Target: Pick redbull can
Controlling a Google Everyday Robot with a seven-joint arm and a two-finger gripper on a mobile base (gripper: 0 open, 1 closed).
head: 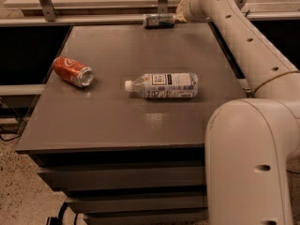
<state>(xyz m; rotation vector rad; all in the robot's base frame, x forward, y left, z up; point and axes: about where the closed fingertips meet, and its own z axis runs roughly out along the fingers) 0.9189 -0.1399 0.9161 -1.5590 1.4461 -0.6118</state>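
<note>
I've got the dark grey table (117,125) in view: orange-red soda can (72,71) on its side at the left, clear bottle (164,85) lying mid-table, white cap (128,85) pointing left, redbull can (158,20) lying along the far edge, gripper (177,18) right at that can's right end

Pretty dim, warm orangey light from overhead, a soft sheen down the middle of the desk (117,46), and the hand (178,18) at its far edge sits in dimmer light.
</note>
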